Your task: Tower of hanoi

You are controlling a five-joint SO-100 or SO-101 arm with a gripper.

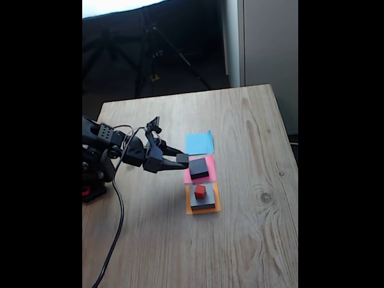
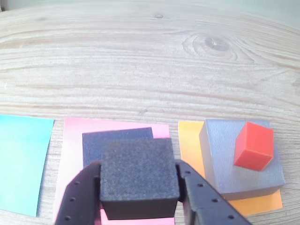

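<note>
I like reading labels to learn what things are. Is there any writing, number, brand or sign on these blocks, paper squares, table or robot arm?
None can be read.
The small black cube in the gripper, the red cube, the grey block, the medium black block and the blue, pink and orange paper squares are all plain.
The arm is too small and dark to tell.

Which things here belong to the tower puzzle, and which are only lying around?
Puzzle: large flat grey block, tiny red cube, medium black block, small black cube held in gripper.
Others: blue paper square, pink paper square, orange paper square, tripod.
</note>
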